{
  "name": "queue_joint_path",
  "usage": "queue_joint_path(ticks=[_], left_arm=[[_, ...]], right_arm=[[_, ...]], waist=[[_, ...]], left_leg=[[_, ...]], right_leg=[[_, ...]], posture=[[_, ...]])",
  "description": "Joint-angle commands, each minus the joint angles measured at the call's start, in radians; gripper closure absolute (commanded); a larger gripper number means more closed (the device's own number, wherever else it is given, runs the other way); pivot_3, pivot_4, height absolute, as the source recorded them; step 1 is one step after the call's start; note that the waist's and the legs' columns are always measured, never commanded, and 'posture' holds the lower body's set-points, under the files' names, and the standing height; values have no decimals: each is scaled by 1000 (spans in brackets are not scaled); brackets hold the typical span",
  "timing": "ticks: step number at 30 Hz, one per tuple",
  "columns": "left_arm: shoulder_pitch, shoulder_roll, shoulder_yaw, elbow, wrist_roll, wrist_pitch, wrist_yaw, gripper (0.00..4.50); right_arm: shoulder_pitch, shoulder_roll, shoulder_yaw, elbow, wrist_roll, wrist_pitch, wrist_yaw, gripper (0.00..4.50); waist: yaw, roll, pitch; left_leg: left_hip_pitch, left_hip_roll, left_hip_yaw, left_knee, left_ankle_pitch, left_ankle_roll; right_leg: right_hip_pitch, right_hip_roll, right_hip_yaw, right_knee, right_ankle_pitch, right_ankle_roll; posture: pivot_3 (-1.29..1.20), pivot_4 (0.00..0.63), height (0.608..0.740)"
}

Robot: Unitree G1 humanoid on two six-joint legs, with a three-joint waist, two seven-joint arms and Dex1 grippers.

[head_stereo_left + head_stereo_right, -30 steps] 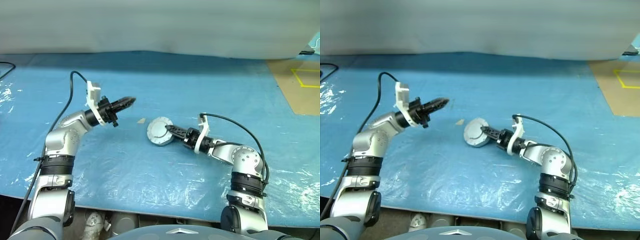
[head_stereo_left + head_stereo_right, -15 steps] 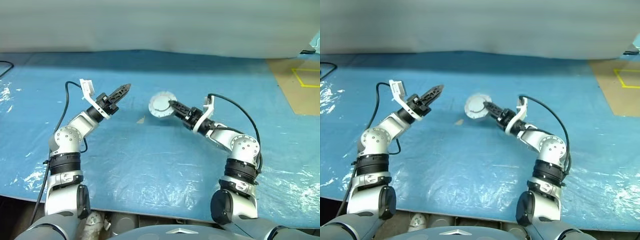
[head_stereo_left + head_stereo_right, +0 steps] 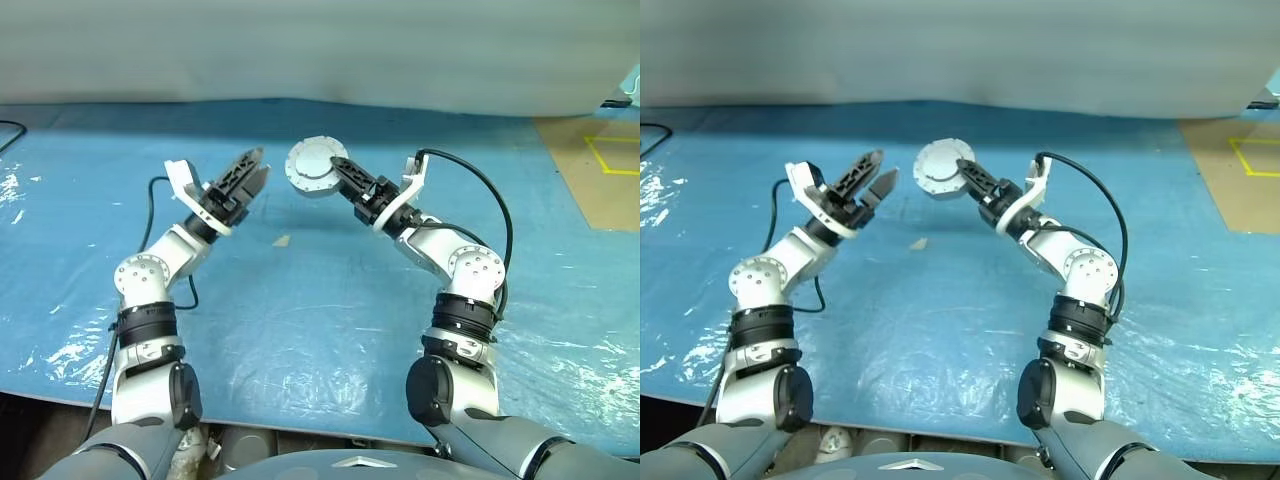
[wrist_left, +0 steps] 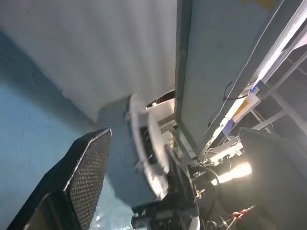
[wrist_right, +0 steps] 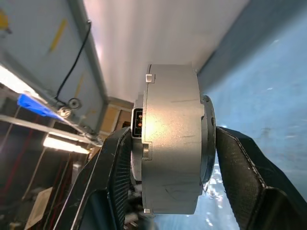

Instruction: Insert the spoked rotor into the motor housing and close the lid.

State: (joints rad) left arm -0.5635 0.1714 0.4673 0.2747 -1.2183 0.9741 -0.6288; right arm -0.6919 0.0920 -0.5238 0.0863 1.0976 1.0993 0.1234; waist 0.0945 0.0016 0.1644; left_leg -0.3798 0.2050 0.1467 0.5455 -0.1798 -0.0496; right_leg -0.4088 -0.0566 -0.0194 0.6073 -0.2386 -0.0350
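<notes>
One round grey motor housing [image 3: 312,167] is up off the counter [image 3: 330,300], held in the air by the right gripper [image 3: 335,172], whose jaws pinch it across its two flat faces; in the right wrist view the housing [image 5: 171,139] sits edge-on between the two black fingers [image 5: 111,172], its thick silver side wall facing the camera. One left gripper [image 3: 248,175] hangs just beside the housing, raised to about the same height and pointing toward it, its jaws spread wide with nothing between them; the left wrist view shows the housing [image 4: 132,153] close ahead of that gripper's finger [image 4: 86,172], blurred. Two arms in all are raised over the counter, angled toward each other. The counter is covered by one blue sheet with crinkled clear plastic over it, and one small pale scrap [image 3: 283,240] lies on it below the housing, between the two arms
</notes>
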Motion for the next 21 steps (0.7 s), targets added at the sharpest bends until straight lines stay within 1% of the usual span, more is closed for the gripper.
queue_joint_path(ticks=[1, 3, 7, 15, 21], left_arm=[[-6, -28, 10, -30, -62, 14, 15, 14], [-10, -54, 8, -19, -64, -1, 27, 14], [-32, -74, -15, -9, -54, -12, -21, 14], [-82, -82, -39, 103, -17, 4, -78, 14], [-73, -58, -6, 133, -28, 26, -84, 14]], right_arm=[[-41, -8, 32, -66, 90, 2, 4, 2152], [-49, -9, 50, -72, 107, 5, -8, 2152], [-45, -19, 89, -72, 114, 12, -16, 2152], [-41, -45, 111, -76, 140, 15, -32, 2152], [-27, -44, 121, -92, 158, 11, -53, 2152]], waist=[[2, -1, 0], [2, -1, 0], [2, -1, 1], [2, -1, 1], [0, -1, 1]], left_leg=[[-1, 0, -1, 1, 0, 0], [-1, 0, -1, 2, 0, 0], [-1, 0, -1, 3, 0, 0], [-1, 0, -1, 3, 0, 0], [-1, 0, -1, 3, 0, 0]], right_leg=[[0, 0, -1, 0, 0, 0], [0, -1, -1, 0, 0, 1], [1, -1, -1, 1, 1, 2], [1, -1, -1, 1, 1, 2], [1, -1, -1, 1, 1, 2]], posture=[[0, 150, 740], [0, 150, 740], [0, 150, 740], [0, 150, 740], [0, 150, 740]])
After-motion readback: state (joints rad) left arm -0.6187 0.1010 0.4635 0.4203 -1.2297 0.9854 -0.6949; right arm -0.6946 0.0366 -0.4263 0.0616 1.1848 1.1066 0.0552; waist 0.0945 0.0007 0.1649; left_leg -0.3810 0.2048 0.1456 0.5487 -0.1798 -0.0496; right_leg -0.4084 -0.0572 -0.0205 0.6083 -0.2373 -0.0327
